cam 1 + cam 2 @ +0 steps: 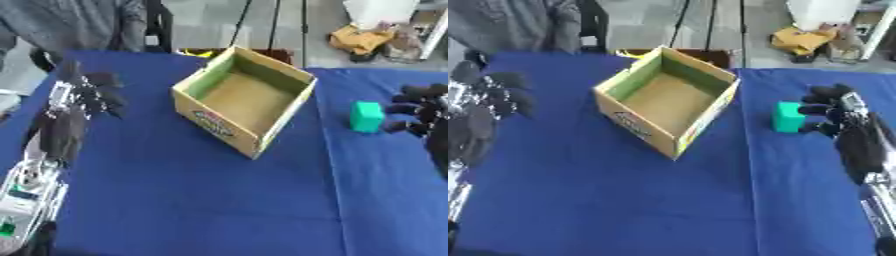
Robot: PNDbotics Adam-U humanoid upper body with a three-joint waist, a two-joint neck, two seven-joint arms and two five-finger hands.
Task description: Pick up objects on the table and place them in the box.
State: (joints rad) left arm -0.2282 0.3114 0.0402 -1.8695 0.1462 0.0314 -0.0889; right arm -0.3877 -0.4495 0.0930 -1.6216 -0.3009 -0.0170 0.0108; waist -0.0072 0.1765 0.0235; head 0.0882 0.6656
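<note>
**One green block left on the cloth, box empty**

One small green block (pixel 788 117) is seen on the blue tablecloth (pixel 201 200), to the right of the cardboard box (pixel 248 100) and clearly apart from it. The block sits upright on the cloth and is not lifted.

The box is set near the middle of the table, turned at an angle so that one corner points toward the camera. Its top is open; a green lining is shown on the inner walls, a brown floor is visible, and nothing is seen inside. A printed label (unreadable) is carried on the near outer wall.

The right hand (pixel 837 112) is held well above the table, up and to the right of the block. The fingers are spread and lightly bent, with the fingertips (pixel 809 108) well above the block and not touching it. The block is not clasped.

The left hand (pixel 87 92) is held over the left part of the table, well apart from the box and the block. Its fingers are splayed and relaxed, and nothing is held in it. The left forearm (pixel 35 185) (silver and black) is seen running down to the lower left corner.
</note>
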